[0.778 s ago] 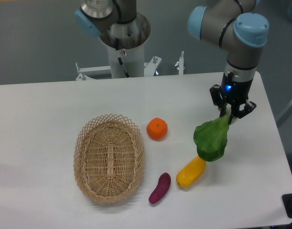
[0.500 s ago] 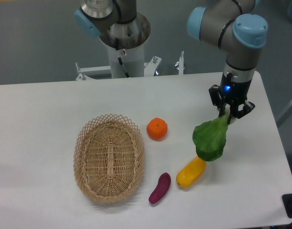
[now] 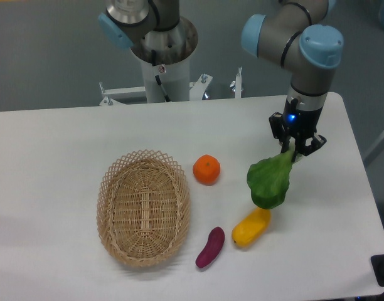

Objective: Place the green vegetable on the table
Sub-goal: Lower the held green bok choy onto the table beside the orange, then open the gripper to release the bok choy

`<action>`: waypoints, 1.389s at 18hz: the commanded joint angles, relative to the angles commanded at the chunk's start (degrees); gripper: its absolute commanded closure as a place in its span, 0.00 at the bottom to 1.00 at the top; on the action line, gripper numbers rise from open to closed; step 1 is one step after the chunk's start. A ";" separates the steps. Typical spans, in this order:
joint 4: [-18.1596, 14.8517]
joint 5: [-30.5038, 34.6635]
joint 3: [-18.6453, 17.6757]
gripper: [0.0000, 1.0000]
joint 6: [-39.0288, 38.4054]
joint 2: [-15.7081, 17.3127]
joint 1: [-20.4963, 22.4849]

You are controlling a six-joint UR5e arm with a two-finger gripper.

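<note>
Gripper clenched on the pale stem end of the green vegetable, which hangs in the air, leaves drooping down and toward the yellow vegetable. We see the leaf tip just above that yellow vegetable's upper end, possibly brushing it; we cannot tell. We judge the toy light and probably soft in the leaves, since they dangle loosely from the stem, so the short firm stem looks like the sensible place to hold. The white table lies below. Beyond the yellow vegetable sit a purple eggplant, an orange and a wicker basket.
</note>
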 joint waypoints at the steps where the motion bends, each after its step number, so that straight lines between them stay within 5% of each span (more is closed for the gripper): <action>1: 0.44 0.44 -0.79 0.64 1.14 0.00 -0.09; 7: 4.04 1.14 -5.80 0.64 12.38 0.09 3.25; 16: 5.97 1.06 -7.38 0.63 10.82 -1.41 1.85; 18: 5.98 1.06 -7.30 0.46 10.82 -1.41 1.85; 21: 6.07 0.97 -6.86 0.02 10.82 -1.41 1.85; 25: 6.07 1.14 -6.34 0.00 10.64 -0.53 2.20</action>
